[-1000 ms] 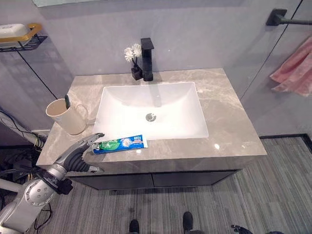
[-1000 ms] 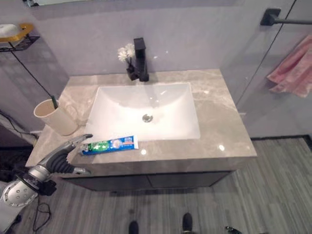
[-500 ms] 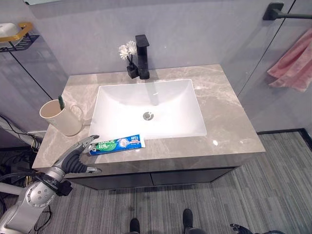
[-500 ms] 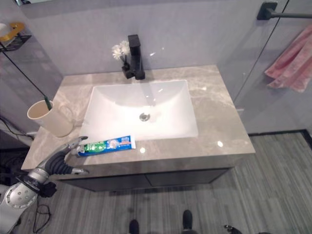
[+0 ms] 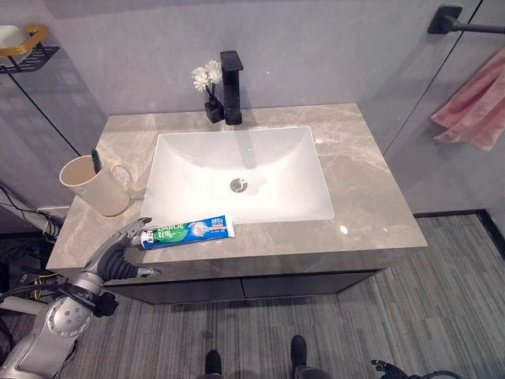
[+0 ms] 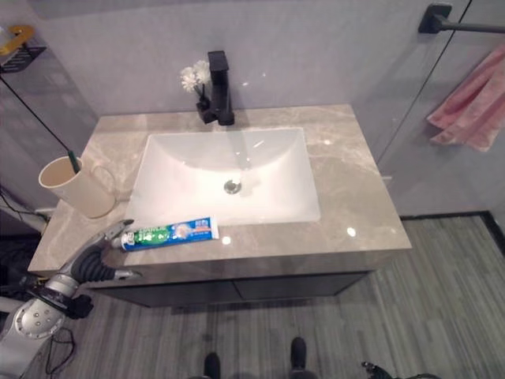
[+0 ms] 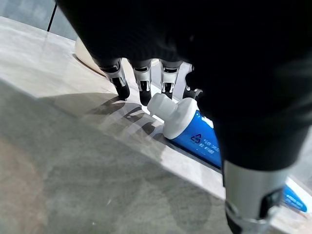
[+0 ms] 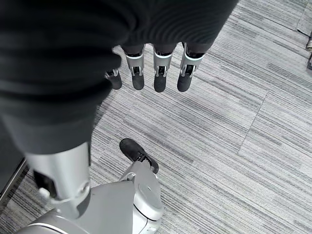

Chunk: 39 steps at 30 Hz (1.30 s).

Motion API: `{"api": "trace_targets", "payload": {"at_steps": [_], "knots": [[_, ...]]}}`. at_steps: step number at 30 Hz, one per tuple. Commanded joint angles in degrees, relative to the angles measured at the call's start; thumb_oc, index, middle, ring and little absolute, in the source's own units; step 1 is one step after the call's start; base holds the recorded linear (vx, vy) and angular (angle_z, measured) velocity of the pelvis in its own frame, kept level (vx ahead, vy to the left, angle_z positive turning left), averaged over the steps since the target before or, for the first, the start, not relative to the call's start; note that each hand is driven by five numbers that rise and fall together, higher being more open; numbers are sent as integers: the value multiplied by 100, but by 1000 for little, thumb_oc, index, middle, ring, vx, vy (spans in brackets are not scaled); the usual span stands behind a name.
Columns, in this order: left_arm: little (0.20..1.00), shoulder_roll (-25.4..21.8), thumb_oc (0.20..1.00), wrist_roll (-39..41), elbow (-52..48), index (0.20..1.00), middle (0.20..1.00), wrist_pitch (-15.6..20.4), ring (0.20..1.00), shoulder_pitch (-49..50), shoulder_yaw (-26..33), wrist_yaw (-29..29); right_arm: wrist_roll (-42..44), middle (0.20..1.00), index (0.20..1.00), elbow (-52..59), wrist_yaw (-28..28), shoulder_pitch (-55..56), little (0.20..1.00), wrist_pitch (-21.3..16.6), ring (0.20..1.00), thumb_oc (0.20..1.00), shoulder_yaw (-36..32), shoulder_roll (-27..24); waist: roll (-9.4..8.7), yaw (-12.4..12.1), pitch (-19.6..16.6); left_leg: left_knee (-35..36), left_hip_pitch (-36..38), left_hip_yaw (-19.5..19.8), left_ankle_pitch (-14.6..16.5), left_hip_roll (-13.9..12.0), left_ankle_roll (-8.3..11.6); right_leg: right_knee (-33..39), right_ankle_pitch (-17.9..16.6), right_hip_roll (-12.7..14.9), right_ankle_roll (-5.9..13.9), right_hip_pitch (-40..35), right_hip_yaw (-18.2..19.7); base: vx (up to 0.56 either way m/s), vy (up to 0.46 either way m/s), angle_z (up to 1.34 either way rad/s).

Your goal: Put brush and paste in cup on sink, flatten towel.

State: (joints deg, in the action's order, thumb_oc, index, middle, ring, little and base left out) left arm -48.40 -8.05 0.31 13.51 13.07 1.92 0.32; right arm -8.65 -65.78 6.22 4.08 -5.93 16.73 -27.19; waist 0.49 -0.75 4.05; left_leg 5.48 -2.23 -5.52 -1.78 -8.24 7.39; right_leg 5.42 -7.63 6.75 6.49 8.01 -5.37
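A blue-and-green toothpaste tube point(image 5: 188, 231) lies flat on the grey marble counter point(image 5: 371, 197), along its front edge. My left hand point(image 5: 118, 251) is at the tube's white cap point(image 7: 170, 114) end. It is open, with its fingers point(image 7: 141, 85) reaching over the cap and its thumb on the near side. A beige cup point(image 5: 88, 185) stands at the counter's left with a green toothbrush point(image 5: 95, 160) in it. A bunched pink towel point(image 5: 473, 110) hangs from a black bar point(image 5: 465, 24) at the right. My right hand point(image 8: 156, 73) hangs open over the striped floor.
The white sink basin point(image 5: 268, 150) takes up the counter's middle, with a black tap point(image 5: 231, 87) and a small vase of white flowers point(image 5: 207, 87) behind it. A wire shelf point(image 5: 20, 43) with a soap dish is on the wall at top left.
The view has shifted a little as the camera moved. My left hand stays at the cap end of the tube, which has not moved on the counter.
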Motion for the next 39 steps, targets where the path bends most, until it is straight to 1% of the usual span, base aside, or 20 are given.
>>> {"api": "trace_targets", "payload": {"at_steps": [1, 6, 8, 11, 15, 17, 26, 27, 28, 29, 31, 33, 34, 35, 36, 37, 38, 39], "knots": [[1000, 65, 1000, -169, 44, 1000, 1000, -19, 1000, -393, 274, 184, 60, 1000, 1000, 46, -72, -115, 1000, 22, 1000, 1000, 189, 4, -277, 66, 39, -48, -78, 14, -84, 12, -40, -42, -262, 458, 538, 35, 59, 0, 0, 0], [1000, 146, 1000, -12, 65, 1000, 1000, -10, 1000, -365, 241, 143, 48, 1000, 1000, 19, -64, -100, 1000, 24, 1000, 1000, 202, 11, -267, 71, 33, -48, -52, 10, -71, 7, -39, -42, -256, 459, 539, 25, 68, 0, 0, 0], [1000, 282, 1000, 261, 121, 1000, 1000, -10, 1000, -383, 198, 115, 43, 1000, 1000, -18, -60, -103, 1000, 22, 1000, 1000, 219, 28, -251, 77, 17, -48, -40, -17, -69, 12, -35, -42, -247, 462, 535, 20, 73, 0, 0, 0], [1000, 332, 1000, 433, 164, 1000, 1000, -10, 1000, -388, 201, 87, 34, 1000, 1000, -46, -63, -103, 1000, 23, 1000, 1000, 222, 25, -238, 76, 1, -48, -34, -10, -69, 12, -36, -42, -245, 462, 532, 13, 75, 0, 0, 0], [1000, 358, 1000, 462, 197, 1000, 1000, -29, 1000, -411, 187, 103, 42, 1000, 1000, -36, -64, -118, 1000, 32, 1000, 1000, 229, 30, -230, 86, -4, -48, -24, -13, -67, 17, -34, -42, -244, 462, 529, 3, 76, 0, 0, 0], [1000, 466, 1000, 655, 246, 1000, 1000, -32, 1000, -417, 162, 96, 49, 1000, 1000, -47, -67, -126, 1000, 33, 1000, 1000, 223, 36, -234, 91, -20, -48, -8, -20, -64, 14, -33, -42, -244, 468, 525, -8, 68, 0, 0, 0], [1000, 474, 1000, 452, 312, 1000, 1000, -58, 1000, -505, 76, 141, 83, 1000, 1000, -23, -76, -163, 1000, 31, 1000, 1000, 218, 59, -241, 99, -39, -48, -25, -23, -74, 15, -27, -42, -237, 464, 518, 6, 69, 0, 0, 0], [818, 411, 818, 256, 309, 818, 818, -66, 818, -532, 49, 156, 82, 1000, 1000, -14, -67, -154, 1000, 35, 1000, 1000, 219, 53, -240, 98, -35, -48, -35, -24, -77, 11, -23, -42, -236, 461, 518, 16, 78, 0, 0, 0], [805, 411, 805, 249, 312, 805, 805, -66, 805, -536, 44, 161, 81, 1000, 1000, -15, -67, -154, 1000, 35, 1000, 1000, 217, 55, -241, 96, -35, -48, -36, -24, -78, 11, -23, -42, -235, 461, 518, 17, 78, 0, 0, 0], [774, 375, 774, 143, 315, 774, 774, -85, 774, -541, 14, 155, 81, 1000, 1000, -23, -61, -162, 1000, 43, 1000, 1000, 222, 56, -237, 97, -31, -48, -38, -26, -77, 8, -22, -42, -237, 460, 518, 23, 80, 0, 0, 0], [752, 278, 752, -96, 291, 752, 752, -88, 752, -545, -22, 155, 93, 1000, 1000, -23, -57, -172, 1000, 46, 1000, 1000, 230, 59, -231, 91, -19, -48, -47, -25, -79, 8, -19, -42, -234, 455, 520, 38, 85, 0, 0, 0], [671, 205, 671, -351, 318, 671, 671, -71, 671, -550, -121, 134, 78, 1000, 1000, -18, -65, -172, 1000, 48, 1000, 1000, 245, 66, -224, 84, -22, -48, -61, -34, -79, 2, -18, -42, -225, 455, 516, 56, 91, 0, 0, 0], [655, 183, 655, -429, 319, 655, 655, -65, 655, -539, -145, 126, 77, 1000, 1000, -2, -61, -164, 1000, 48, 1000, 1000, 236, 56, -224, 88, -27, -48, -55, -36, -75, -4, -18, -42, -222, 453, 515, 53, 94, 31, -5, -1], [598, 58, 598, -788, 324, 598, 598, -42, 598, -566, -261, 111, 88, 1000, 1000, -26, -85, -170, 1000, 45, 1000, 1000, 239, 61, -215, 85, -33, -48, -40, -38, -64, -6, -19, -42, -209, 449, 515, 36, 97, 44, -10, -2], [507, -161, 507, -1325, 260, 507, 507, -8, 507, -539, -401, 151, 85, 1000, 1000, 21, -134, -175, 1000, 22, 1000, 1000, 227, 57, -212, 79, -32, -48, -11, -50, -48, -9, -20, -42, -184, 445, 520, 10, 92, 35, -9, -2], [473, -161, 473, -1341, 267, 473, 473, -5, 473, -544, -410, 162, 85, 1000, 1000, 24, -135, -170, 1000, 24, 1000, 1000, 223, 62, -216, 76, -33, -48, -9, -50, -47, -9, -19, -42, -183, 445, 520, 8, 91, 0, 0, 0], [388, -195, 388, -1463, 281, 388, 388, 11, 388, -540, -475, 165, 82, 1000, 1000, 37, -157, -177, 1000, 18, 1000, 1000, 227, 59, -218, 82, -35, -48, -3, -53, -42, -9, -21, -42, -180, 443, 518, 2, 93, 0, 0, 0], [203, -302, 203, -1678, 265, 203, 203, 52, 203, -536, -597, 162, 77, 1000, 1000, 67, -185, -179, 1000, 7, 1000, 1000, 221, 38, -215, 88, -45, -48, 15, -65, -27, -12, -20, -42, -170, 441, 522, -7, 95, 18, -5, -3]]}}
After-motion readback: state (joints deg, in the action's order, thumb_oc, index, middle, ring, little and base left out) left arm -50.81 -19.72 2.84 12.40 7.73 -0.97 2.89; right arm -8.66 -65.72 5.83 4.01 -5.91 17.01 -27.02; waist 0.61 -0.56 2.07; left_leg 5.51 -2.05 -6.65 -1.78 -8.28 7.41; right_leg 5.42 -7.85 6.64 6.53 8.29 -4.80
